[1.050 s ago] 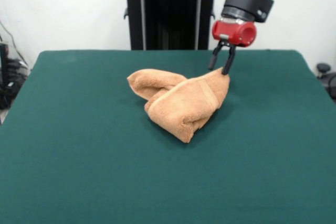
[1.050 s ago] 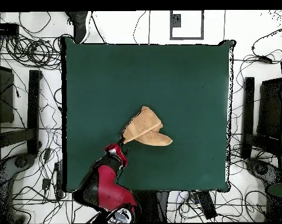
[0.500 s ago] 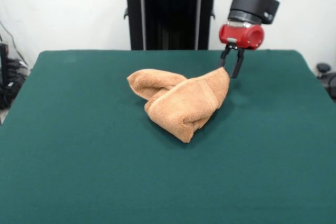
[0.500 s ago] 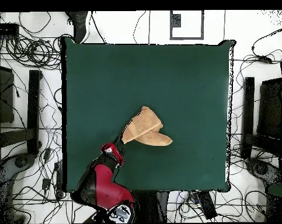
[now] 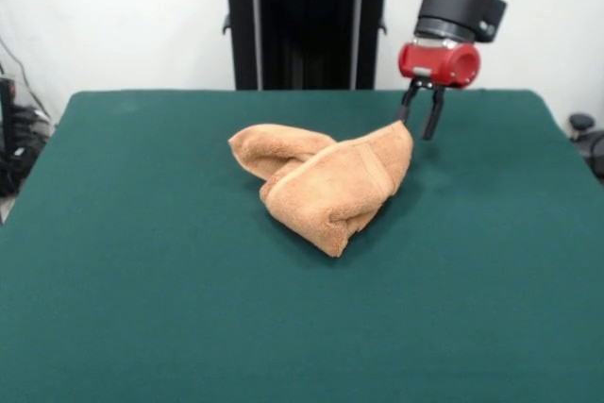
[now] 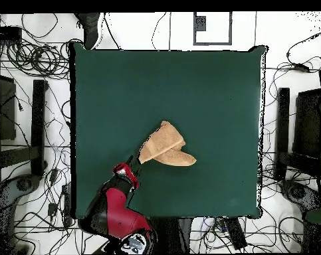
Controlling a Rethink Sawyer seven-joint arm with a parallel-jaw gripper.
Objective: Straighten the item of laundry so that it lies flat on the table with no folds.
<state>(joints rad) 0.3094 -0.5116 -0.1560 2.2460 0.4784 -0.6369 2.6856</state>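
the towel [image 5: 324, 179] lies crumpled a little above the middle of the front view, on the dark green table [image 5: 142, 309]. it is folded over itself into a rough wedge: 1 rounded lobe points to the upper left, a thicker doubled part runs down to a blunt tip at the lower middle, and a raised corner stands at the upper right. a woven band crosses the doubled part near that raised corner. in the overhead view the towel [image 6: 165, 147] sits slightly left of and below the table's middle, as a tan triangle with its long edge toward the bottom of the frame.

just to the upper right of the raised corner in the front view hangs the gripper [image 5: 420, 124], with 2 black fingers pointing down from a red wrist. the fingers stand apart with green table showing between them, so the jaws are released and hold nothing. the left finger's tip is right beside the towel's corner; whether it touches cannot be told.

the red and black arm [image 5: 458, 2] comes down from the upper right of the front view. in the overhead view the arm [image 6: 116, 209] rises from the lower left, and the gripper [image 6: 131, 170] sits at the towel's lower left corner.
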